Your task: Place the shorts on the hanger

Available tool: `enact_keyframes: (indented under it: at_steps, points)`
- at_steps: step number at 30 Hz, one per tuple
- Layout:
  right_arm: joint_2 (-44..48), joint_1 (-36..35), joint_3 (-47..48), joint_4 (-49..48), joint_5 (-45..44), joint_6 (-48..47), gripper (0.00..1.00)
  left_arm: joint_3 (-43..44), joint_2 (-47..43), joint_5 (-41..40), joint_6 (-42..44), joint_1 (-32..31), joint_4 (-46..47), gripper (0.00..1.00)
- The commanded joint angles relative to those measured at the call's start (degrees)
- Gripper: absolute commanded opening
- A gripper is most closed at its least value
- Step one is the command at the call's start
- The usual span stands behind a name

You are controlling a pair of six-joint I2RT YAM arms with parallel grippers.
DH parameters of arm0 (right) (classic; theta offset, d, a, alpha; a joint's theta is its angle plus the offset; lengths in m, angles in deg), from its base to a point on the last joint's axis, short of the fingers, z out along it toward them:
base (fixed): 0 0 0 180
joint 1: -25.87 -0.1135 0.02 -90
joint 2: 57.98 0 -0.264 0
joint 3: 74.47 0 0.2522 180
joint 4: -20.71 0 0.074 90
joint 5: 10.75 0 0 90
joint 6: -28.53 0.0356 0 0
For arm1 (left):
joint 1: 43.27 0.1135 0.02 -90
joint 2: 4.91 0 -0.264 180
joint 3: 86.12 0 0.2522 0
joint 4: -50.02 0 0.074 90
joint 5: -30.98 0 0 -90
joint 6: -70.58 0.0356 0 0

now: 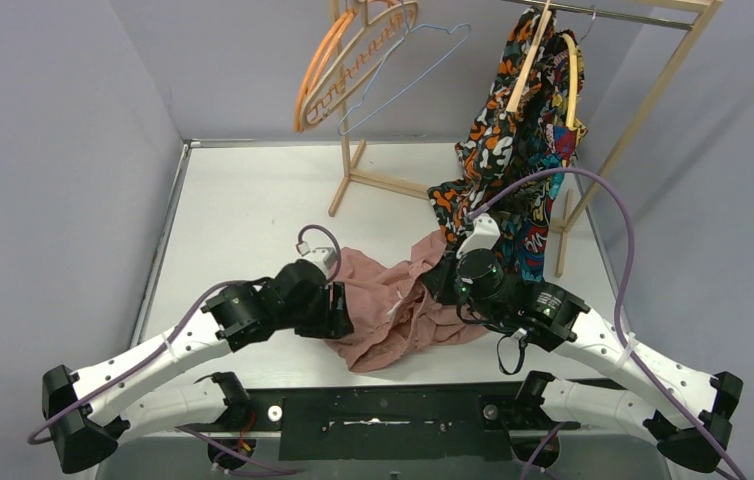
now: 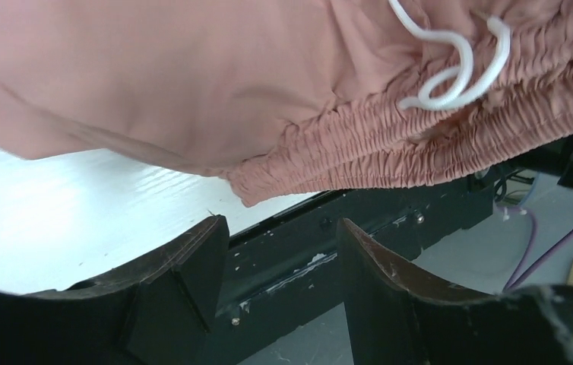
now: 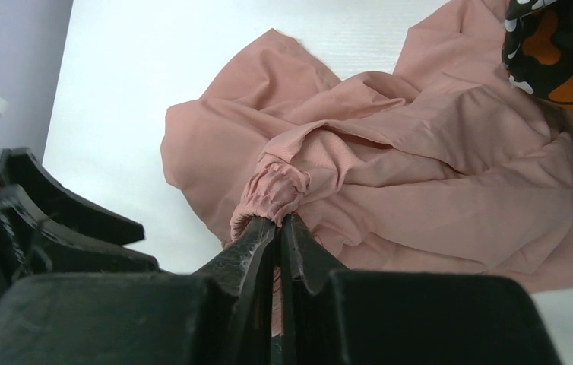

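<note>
Clamps the right jaws tight on a gathered bunch of the shorts [image 3: 390, 152] at the waistband, with the rest of the cloth spread ahead of them over the surface [image 1: 243, 200]. Holds the left jaws apart with nothing between, waistband and white drawstring [image 2: 506, 49] just beyond the tips. Shows the hanger [image 1: 403, 87] on the rack [image 1: 353, 170], well beyond both jaws.

The white table [image 1: 243, 210] bears the crumpled pink shorts [image 1: 393, 310] near its front edge and a wooden rack [image 1: 383, 181] farther back.
</note>
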Motion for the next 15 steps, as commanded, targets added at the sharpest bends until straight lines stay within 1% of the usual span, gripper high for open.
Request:
enact_keyframes:
  at_steps: [1, 9, 13, 15]
  points:
    - [1.69, 0.54, 1.03, -3.33, -1.48, 0.17, 0.0, -2.83, 0.75, -6.7, -4.01, -7.24, 11.69, 0.54]
    - [2.18, 0.74, 1.77, -2.05, -2.3, 0.27, 0.0, -10.91, 4.52, -12.44, -4.36, -16.23, 22.51, 0.57]
    - [2.19, 0.84, 1.62, -1.48, -1.98, 0.39, 0.0, -11.72, 7.21, -15.99, -4.03, -19.36, 21.99, 0.58]
    - [2.31, 0.95, 1.58, -1.32, -1.96, 0.44, 0.0, -12.34, 8.49, -16.75, -3.99, -19.77, 22.36, 0.59]
